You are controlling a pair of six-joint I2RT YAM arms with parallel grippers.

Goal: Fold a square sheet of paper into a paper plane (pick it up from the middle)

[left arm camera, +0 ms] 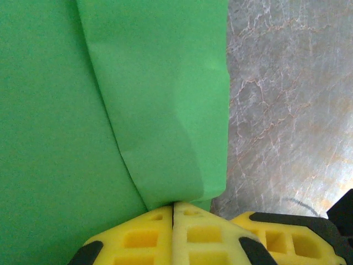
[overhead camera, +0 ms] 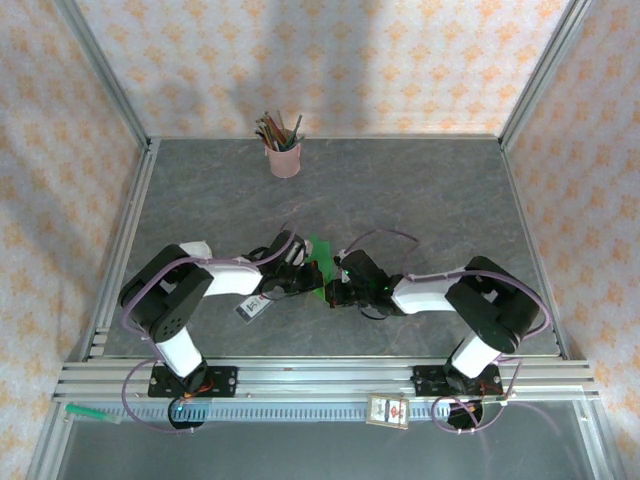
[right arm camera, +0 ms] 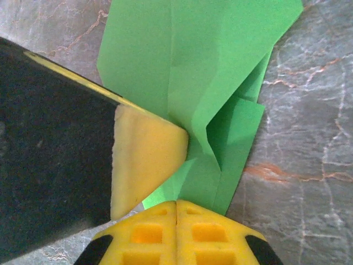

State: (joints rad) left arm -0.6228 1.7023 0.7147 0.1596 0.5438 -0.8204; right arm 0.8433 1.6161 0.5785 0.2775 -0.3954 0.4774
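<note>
- Square sheet of paper (right arm camera: pixel 220 66): bright green, already creased into a narrower, layered shape, with a small flap pocket mid-frame in my R wrist view. No dart point that I can make out, so I'd judge mid-fold.
- Where it is: centre of the top view, between my two wrists, part hidden by them. I can't tell if it's lifted or flat on the tabletop (overhead camera: pixel 420 200).
- Long axis: in the R wrist view it runs from bottom centre up toward the upper right. Creases go roughly bottom-to-top.
- Right gripper (right arm camera: pixel 176 221): clenched, pads together, on the paper's bottom end.
- Left gripper (left arm camera: pixel 174 221): also clenched, pinching a folded edge at the bottom of the L wrist view. The sheet spreads up and left from there.
- Its pad sits just left of the paper in the R wrist view, touching it.
- Neither arm is nearer, as both have it. Paper lies ahead of both tips. Next crease prob. needs one hand to let go; pulling apart risks a tear.
- Further out: pink pencil cup (overhead camera: pixel 284 158) top centre, well apart.
</note>
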